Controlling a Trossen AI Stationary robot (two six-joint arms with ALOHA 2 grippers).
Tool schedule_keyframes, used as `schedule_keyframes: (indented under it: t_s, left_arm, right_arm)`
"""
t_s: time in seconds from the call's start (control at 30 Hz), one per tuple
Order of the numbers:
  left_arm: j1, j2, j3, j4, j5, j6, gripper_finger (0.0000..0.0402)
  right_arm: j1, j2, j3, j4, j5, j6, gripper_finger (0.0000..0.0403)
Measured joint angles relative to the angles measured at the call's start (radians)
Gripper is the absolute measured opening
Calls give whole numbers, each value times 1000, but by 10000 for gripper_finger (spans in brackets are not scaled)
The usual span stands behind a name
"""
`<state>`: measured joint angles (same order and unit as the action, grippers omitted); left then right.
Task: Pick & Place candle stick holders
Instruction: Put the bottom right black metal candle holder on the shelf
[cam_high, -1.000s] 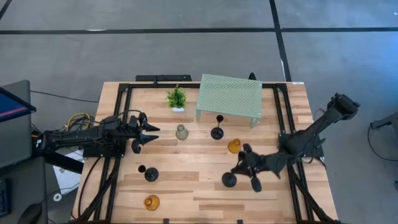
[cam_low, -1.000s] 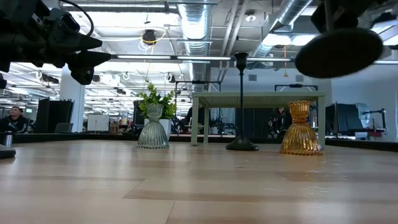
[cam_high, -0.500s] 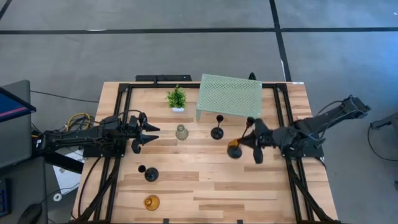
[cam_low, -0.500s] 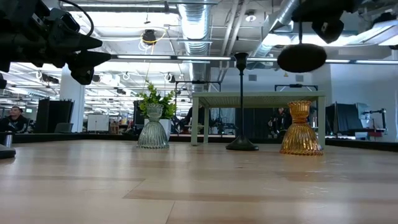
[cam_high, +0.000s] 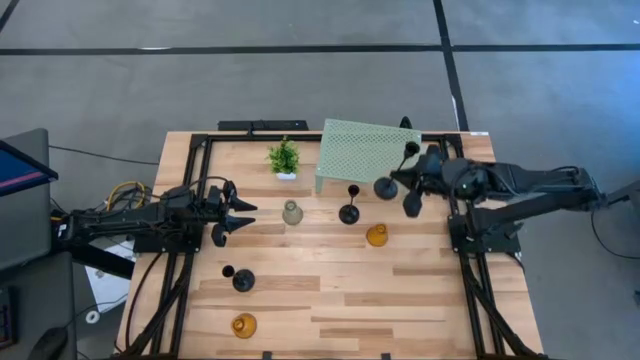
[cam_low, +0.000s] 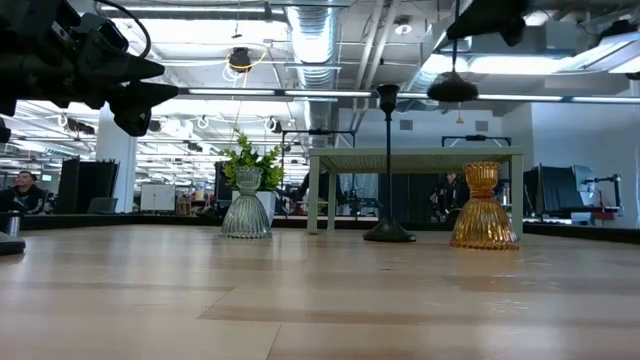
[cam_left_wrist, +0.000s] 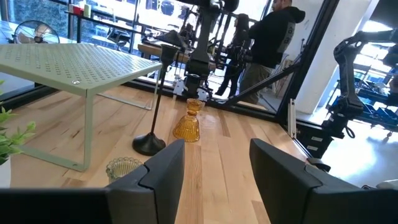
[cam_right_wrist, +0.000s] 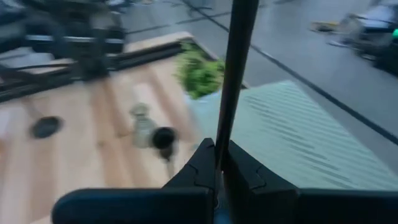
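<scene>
Wooden table (cam_high: 300, 300), seen from above, clock directions taken from its centre. Item one: pale green mesh stand (cam_high: 368, 152) at 1 o'clock, near the far edge; small green potted plant (cam_high: 284, 158) just beside it at 11 o'clock. Item two: right gripper (cam_high: 409, 180) at 2 o'clock, above the stand's near right corner, fingers (cam_right_wrist: 205, 163) pressed together around the thin stem of a black candle stick holder (cam_high: 386, 187), which hangs in the air with its round base toward the table's middle; in the low view that base (cam_low: 452, 89) shows as a dark disc well above the stand top. Item three: second black holder (cam_high: 349, 210), upright on the table just in front of the stand, about 12 o'clock. Item four: amber glass holder (cam_high: 376, 235) at 3 o'clock, near the second black holder, standing apart from it. Item five: clear-grey glass holder (cam_high: 291, 213) at 10 o'clock, upright, below the plant. Item six: third black holder (cam_high: 241, 280) at 8 o'clock. Item seven: second amber holder (cam_high: 243, 325) at 7 o'clock, close to the near edge. Item eight: left gripper (cam_high: 226, 213) at 9 o'clock, raised off the table, fingers (cam_left_wrist: 163, 166) spread apart with nothing between them, pointing toward the clear-grey glass holder. Background, wrist view: a person (cam_left_wrist: 273, 37) in dark clothing beyond the table.
</scene>
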<state>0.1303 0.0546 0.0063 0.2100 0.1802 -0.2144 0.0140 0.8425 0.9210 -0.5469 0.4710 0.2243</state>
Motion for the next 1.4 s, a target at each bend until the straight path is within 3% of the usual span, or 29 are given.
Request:
schedule_keyframes:
  t_s: [0.13,0.37,0.77,1.07,1.4]
  left_arm:
    - [0,0,0,0,0,0,182]
    - [0,0,0,0,0,0,182]
    - [0,0,0,0,0,58,182]
    - [0,0,0,0,0,60,182]
    - [0,0,0,0,0,60,182]
  right_arm:
    - [-132,1,1,-32,-7,-52,1]
    - [-383,0,1,-15,-167,-134,1]
    - [-778,77,1,81,-548,-221,1]
    - [-933,224,1,120,-579,-275,1]
    - [-986,294,2,162,-666,-277,1]
